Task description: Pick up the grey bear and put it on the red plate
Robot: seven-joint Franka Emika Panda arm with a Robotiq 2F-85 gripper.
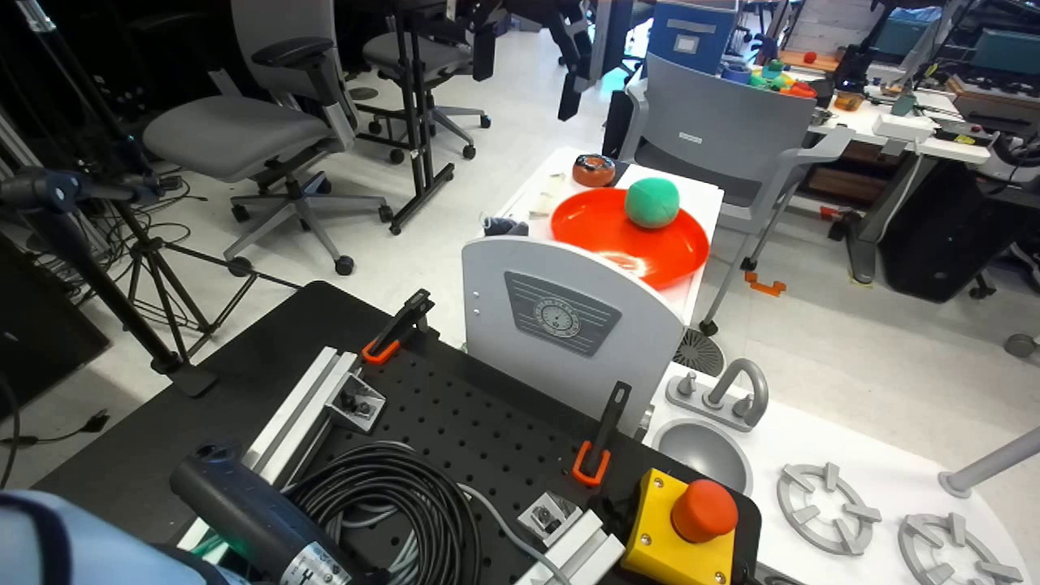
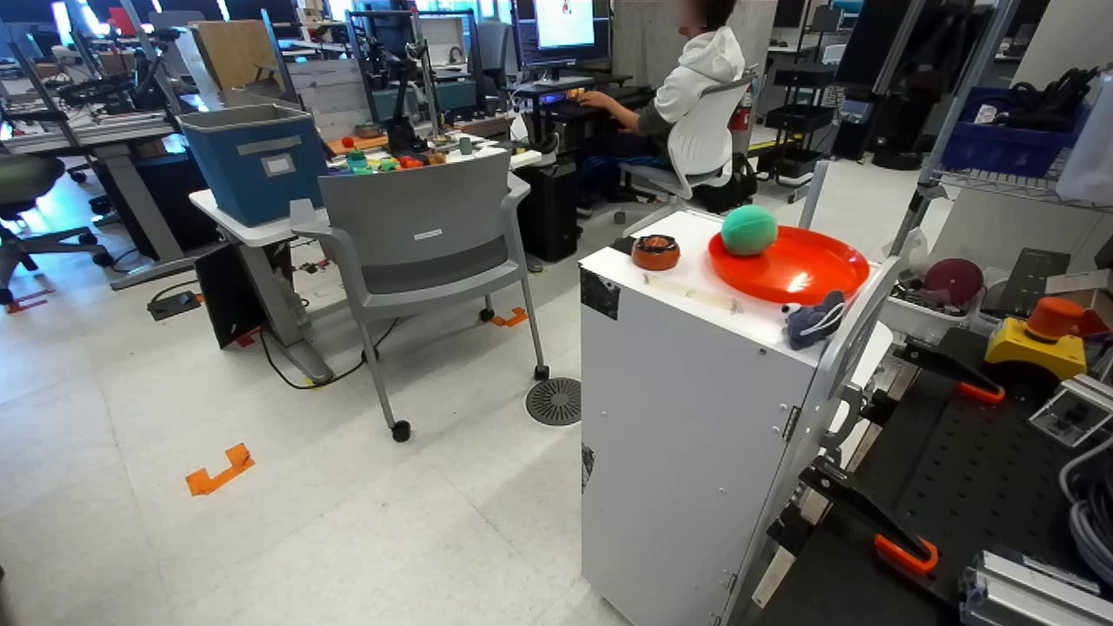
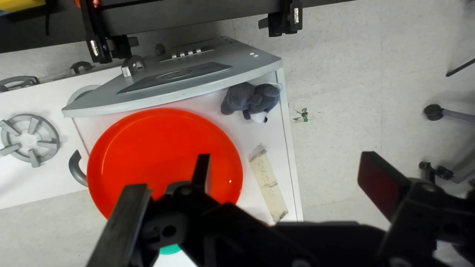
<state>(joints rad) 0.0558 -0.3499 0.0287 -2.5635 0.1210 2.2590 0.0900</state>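
Observation:
The grey bear [image 3: 250, 99] lies on the white top of a toy kitchen unit, in a corner beside the grey back panel, apart from the plate. It also shows in both exterior views [image 1: 505, 227] [image 2: 813, 320], partly hidden by the panel in one of them. The red plate [image 3: 163, 148] lies flat on the same top, also in both exterior views [image 1: 585, 221] [image 2: 804, 271]. My gripper [image 3: 285, 163] is wide open and empty, above the unit, its fingers over the plate's edge and the floor. It also shows at the top of an exterior view [image 1: 526, 96].
A green ball [image 1: 652, 203] rests on the plate. A small reddish-brown thing [image 2: 656, 252] stands on the white top, near the plate. The upright grey panel [image 1: 561, 313] borders the bear's side. A grey chair [image 1: 707, 134] stands close to the unit.

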